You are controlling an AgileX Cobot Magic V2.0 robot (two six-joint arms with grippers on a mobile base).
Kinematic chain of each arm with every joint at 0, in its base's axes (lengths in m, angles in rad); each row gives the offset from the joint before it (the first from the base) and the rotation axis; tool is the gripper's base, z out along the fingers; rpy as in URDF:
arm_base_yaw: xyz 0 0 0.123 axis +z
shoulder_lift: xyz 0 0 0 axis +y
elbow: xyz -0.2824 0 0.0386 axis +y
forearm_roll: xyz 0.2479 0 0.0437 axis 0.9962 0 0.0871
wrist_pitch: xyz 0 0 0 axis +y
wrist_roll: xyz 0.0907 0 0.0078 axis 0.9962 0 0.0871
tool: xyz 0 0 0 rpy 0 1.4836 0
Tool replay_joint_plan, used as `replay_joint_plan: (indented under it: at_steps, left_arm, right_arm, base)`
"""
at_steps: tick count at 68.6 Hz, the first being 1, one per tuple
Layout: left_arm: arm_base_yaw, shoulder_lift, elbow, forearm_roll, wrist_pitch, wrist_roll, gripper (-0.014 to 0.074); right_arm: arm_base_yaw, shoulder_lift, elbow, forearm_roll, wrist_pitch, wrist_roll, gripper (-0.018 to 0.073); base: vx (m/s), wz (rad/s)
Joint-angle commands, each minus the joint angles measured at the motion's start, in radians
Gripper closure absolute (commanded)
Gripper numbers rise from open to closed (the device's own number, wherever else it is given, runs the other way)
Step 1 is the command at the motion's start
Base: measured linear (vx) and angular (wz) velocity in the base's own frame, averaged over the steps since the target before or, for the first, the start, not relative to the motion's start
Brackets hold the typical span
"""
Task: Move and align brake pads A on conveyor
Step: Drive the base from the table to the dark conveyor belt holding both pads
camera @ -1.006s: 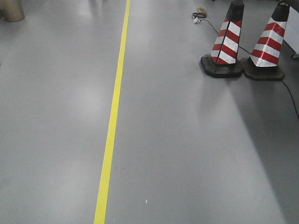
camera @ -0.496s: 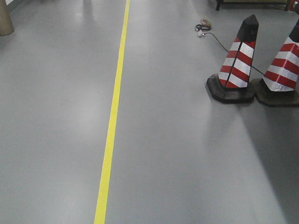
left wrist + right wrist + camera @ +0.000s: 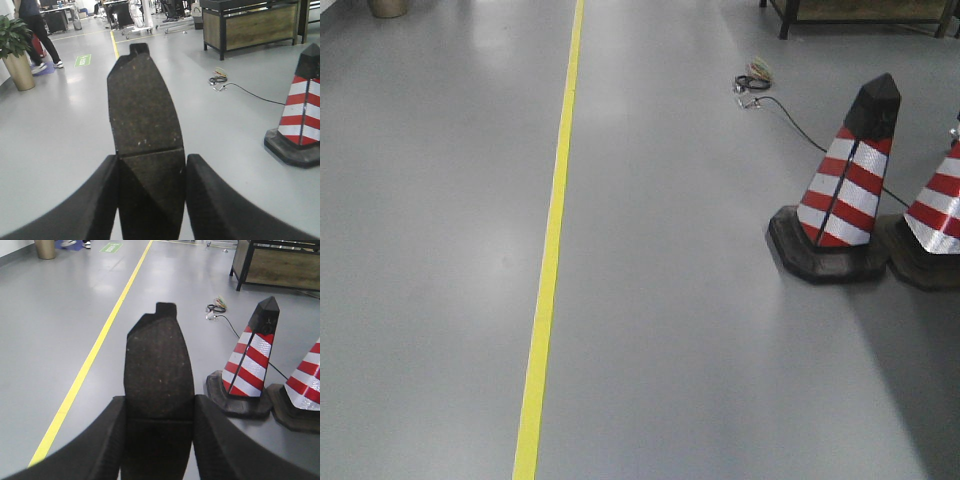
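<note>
In the left wrist view, my left gripper [image 3: 152, 167] is shut on a dark grey brake pad [image 3: 142, 105] that sticks out forward between its black fingers [image 3: 92, 200], centre groove showing across its face. In the right wrist view, my right gripper [image 3: 159, 410] is likewise shut on another brake pad [image 3: 159, 365], held out over the grey floor. The conveyor is out of view in every frame. Neither gripper shows in the front view.
Grey floor with a yellow line [image 3: 552, 240] running ahead. Two red-and-white cones [image 3: 845, 190] [image 3: 935, 215] stand at the right, with a cable [image 3: 753, 82] behind them. A wooden-panelled bench [image 3: 250, 22], a potted plant [image 3: 15, 47] and a walking person [image 3: 35, 30] are farther off.
The front view has shifted: the cones have slid down and rightward in frame, the far one now partly cut off, and more of the floor ahead shows.
</note>
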Motion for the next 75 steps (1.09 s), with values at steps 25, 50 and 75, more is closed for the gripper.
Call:
replay_joint_plan:
  at_steps: [25,50,75]
  left_arm:
    - [-0.003,0.007,-0.032,-0.020,-0.085,-0.001,0.0460]
    - [-0.003,0.007,-0.032,-0.020,-0.085,-0.001,0.0460]
    - [-0.003,0.007,-0.032,-0.020,-0.085,-0.001,0.0460]
  right_arm:
    - [-0.004,0.009,-0.027,0.000,-0.096,-0.004,0.0551]
    - [-0.004,0.009,-0.027,0.000,-0.096,-0.004,0.0551]
    - [-0.004,0.009,-0.027,0.000,-0.096,-0.004,0.0551]
  base:
    - [0.68,-0.01]
    - [0.58,-0.22]
    - [0.50,-0.68]
